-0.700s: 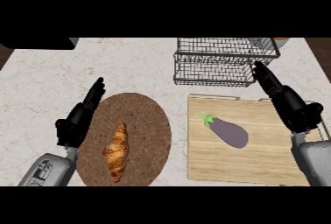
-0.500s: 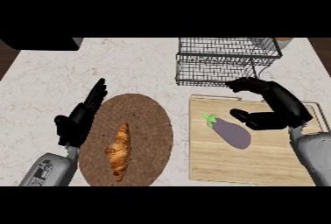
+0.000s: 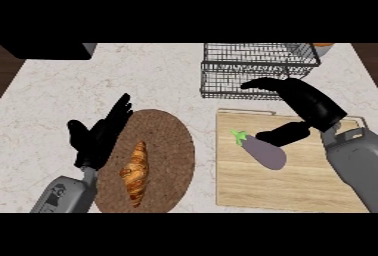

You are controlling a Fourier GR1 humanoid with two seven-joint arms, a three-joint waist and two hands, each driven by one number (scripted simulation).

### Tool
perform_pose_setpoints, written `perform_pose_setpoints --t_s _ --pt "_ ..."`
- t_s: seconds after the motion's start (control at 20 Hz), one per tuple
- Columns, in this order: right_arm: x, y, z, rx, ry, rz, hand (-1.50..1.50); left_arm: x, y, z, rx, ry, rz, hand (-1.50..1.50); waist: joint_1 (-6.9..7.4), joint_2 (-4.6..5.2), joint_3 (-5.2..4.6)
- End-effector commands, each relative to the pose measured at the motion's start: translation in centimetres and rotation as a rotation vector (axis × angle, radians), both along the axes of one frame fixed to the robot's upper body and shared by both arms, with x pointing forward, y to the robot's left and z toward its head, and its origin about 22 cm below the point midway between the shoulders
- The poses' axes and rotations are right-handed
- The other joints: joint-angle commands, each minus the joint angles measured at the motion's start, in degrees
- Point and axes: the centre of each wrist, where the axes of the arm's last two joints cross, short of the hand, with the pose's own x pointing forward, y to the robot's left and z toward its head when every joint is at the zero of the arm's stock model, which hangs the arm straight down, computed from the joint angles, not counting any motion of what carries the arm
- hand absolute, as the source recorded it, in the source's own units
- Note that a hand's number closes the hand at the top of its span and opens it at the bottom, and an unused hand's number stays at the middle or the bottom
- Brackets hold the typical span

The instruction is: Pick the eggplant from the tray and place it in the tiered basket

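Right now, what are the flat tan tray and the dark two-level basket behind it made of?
The flat tan tray looks like pale, matte wood: faint grain lines run along it. The dark tiered basket looks like thin metal wire, perhaps coated: an open grid with the speckled white counter showing through.

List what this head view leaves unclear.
- Orange object behind the tiered basket: cut off by the top edge, so it cannot be identified.
- Dark object at top left: also cut off by the top edge.
- Whether the right hand touches the eggplant: the steep downward angle hides any gap.
- The basket's lower tier: partly screened by the right hand.
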Motion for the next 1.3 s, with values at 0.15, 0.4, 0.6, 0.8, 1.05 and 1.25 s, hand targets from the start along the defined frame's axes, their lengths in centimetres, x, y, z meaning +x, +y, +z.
perform_pose_setpoints --t_s 0.15,0.4,0.6,0.8,1.05,1.25 --pt "-2.7 5.2 3.8 -0.366 -0.014 0.204 -1.5 0.6 1.0 0.6 -0.015 0.022 0.006 0.0 -0.8 -0.25 -0.03" --pt "-5.5 9.2 6.2 -0.69 -0.142 0.168 -1.5 0.8 1.1 1.0 -0.015 0.034 -0.01 0.0 -0.78 -0.53 -0.14" --pt "-7.5 12.3 6.2 -0.95 -0.244 0.108 -1.5 0.8 0.5 1.3 -0.012 0.025 -0.001 0.0 -0.65 -0.68 -0.13" --pt "-10.5 16.2 3.8 -1.037 -0.219 0.081 -1.5 -0.7 -0.4 0.5 -0.017 0.037 -0.009 0.0 -0.89 -0.54 0.01" --pt "-12.0 19.9 0.2 -1.068 -0.12 0.054 -1.5 -1.0 0.4 0.3 -0.04 0.03 -0.008 0.0 -0.87 -0.35 0.03" --pt "-12.6 21.2 -2.3 -1.141 -0.133 0.006 -1.5 -0.6 0.5 1.0 -0.034 0.034 -0.006 0.0 -0.93 -0.3 0.05"
